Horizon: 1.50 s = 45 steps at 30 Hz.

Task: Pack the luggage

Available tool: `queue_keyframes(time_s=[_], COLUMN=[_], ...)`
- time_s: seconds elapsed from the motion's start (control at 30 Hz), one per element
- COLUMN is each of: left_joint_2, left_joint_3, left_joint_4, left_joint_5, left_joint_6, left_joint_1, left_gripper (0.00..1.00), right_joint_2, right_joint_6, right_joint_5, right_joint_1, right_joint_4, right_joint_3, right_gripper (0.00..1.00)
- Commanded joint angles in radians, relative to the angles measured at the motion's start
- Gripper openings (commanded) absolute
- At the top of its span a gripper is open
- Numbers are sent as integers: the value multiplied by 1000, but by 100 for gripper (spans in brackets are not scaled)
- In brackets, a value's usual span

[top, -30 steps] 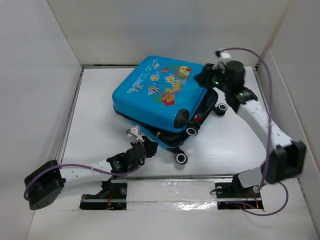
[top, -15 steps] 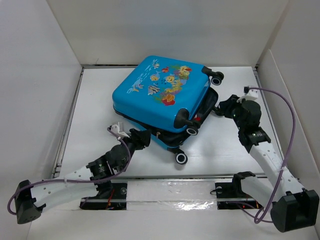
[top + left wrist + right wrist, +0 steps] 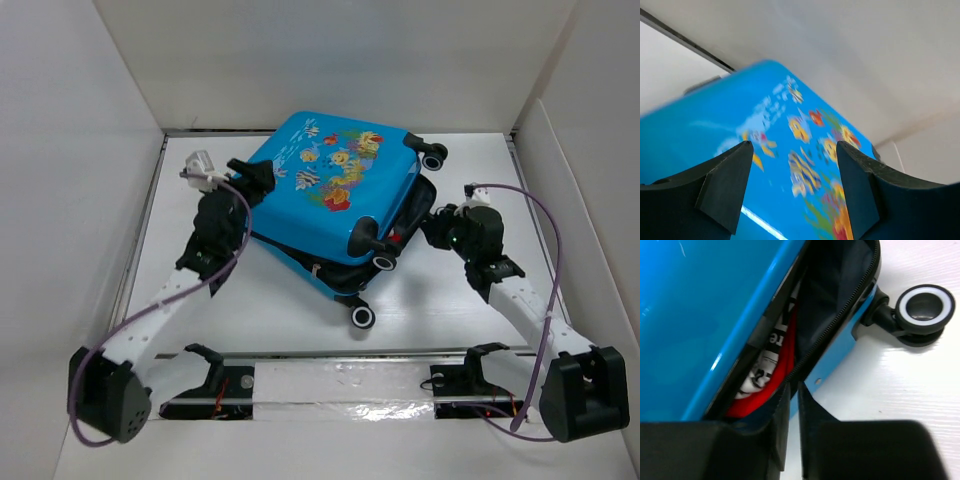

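Standing wide apart, the black fingers of the left end effector (image 3: 793, 150) hold nothing. The printed lid of the small bright-blue hard-shell suitcase with cartoon fish and coral (image 3: 765, 130) fills the space beyond them, blurred. From above, this end effector (image 3: 258, 175) sits at the lid's left edge; contact cannot be made out.

Right end effector (image 3: 792, 387): fingers drawn nearly together, a thin slit between them. Tips sit against the black zip edge of the lower shell. Whether they pinch that edge cannot be told, as the fingers cover the spot. From above it (image 3: 430, 225) is at the suitcase's right side, beside the gap.

Suitcase (image 3: 320, 190): lying flat, print side up, on the white worktop (image 3: 450, 290), toward the back centre. Lid ajar along the right side and skewed over the lower shell.

Contents, seen only through the gap: a red fabric item (image 3: 770, 385) and a white printed piece (image 3: 767, 352), lettering cut off. The rest of the interior is hidden.

Black wheel with a white ring (image 3: 925, 307): at the lower shell's corner, resting on the worktop (image 3: 900, 390).
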Motion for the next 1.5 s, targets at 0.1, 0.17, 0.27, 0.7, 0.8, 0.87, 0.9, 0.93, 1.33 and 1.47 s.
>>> queue_keyframes(time_s=[0.1, 0.17, 0.27, 0.7, 0.8, 0.87, 0.9, 0.93, 1.33, 1.47], left_joint_2=[301, 438, 587, 1016, 1075, 1085, 1084, 1067, 666, 477], left_joint_3=[246, 361, 488, 746, 771, 733, 701, 618, -39, -227], left_joint_4=[24, -23, -119, -251, -245, -225, -164, -116, 323, 286], left_joint_5=[265, 315, 357, 622, 693, 707, 713, 724, 557, 407], left_joint_6=[-81, -72, -47, 19, 16, -4, -42, -67, -161, -116], left_joint_1=[245, 300, 382, 566, 566, 555, 540, 531, 347, 238], left_gripper=[65, 65, 65, 64, 63, 62, 61, 59, 42, 42], right_joint_2=[-2, 14, 44, 302, 371, 399, 437, 458, 713, 837], right_joint_6=[20, 33, 47, 74, 79, 79, 79, 83, -22, -71], right_joint_5=[47, 47, 41, -22, -24, -1, -7, -18, -139, -209], right_joint_1=[-12, -21, -43, -86, -77, -68, -67, -67, 66, 112], right_joint_4=[111, 151, 195, 286, 306, 301, 301, 301, 161, 35], right_joint_3=[-32, -50, -70, 22, 72, 103, 135, 152, 517, 745], right_gripper=[0, 0, 0, 0, 0, 0, 0, 0, 0, 0])
